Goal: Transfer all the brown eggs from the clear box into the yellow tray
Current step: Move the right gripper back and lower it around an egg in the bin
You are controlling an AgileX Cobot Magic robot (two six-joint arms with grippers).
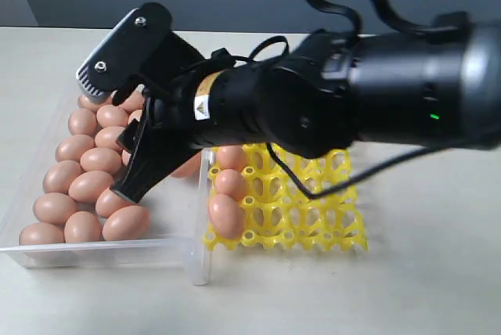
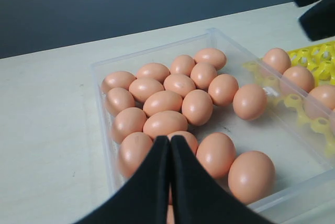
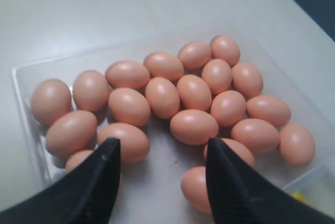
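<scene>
- Jaws of the right gripper (image 3: 163, 148) stand released and wide apart with nothing between them. They hang over the clear box (image 1: 102, 253), tips pointing down at the eggs.
- Jaws of the left gripper (image 2: 169, 141) are clenched flat against each other and grasp nothing. I see them short of the box.
- Most of the brown eggs (image 3: 194, 126) lie loose on the box floor. They are packed shell against shell in rough rows, crowding the walls away from the yellow tray (image 1: 313, 217).
- At least three more eggs sit in the tray, each in its own cup, filling the column nearest the box.
- Free floor in the box shows on the tray side. My right wrist view has a bare patch directly under the open jaws, with single eggs just beside each tip.
- Box walls are low and transparent. The wall facing the tray stands just beside the tray's edge, and I cannot tell whether they touch.
- Tray cups beyond the filled column stand open, their peaked posts exposed.
- From the exterior view, my right arm (image 1: 352, 92) crosses above the tray's far rows and hides them.
- Pale table (image 1: 407, 288) lies bare around the box and tray on the near side.
</scene>
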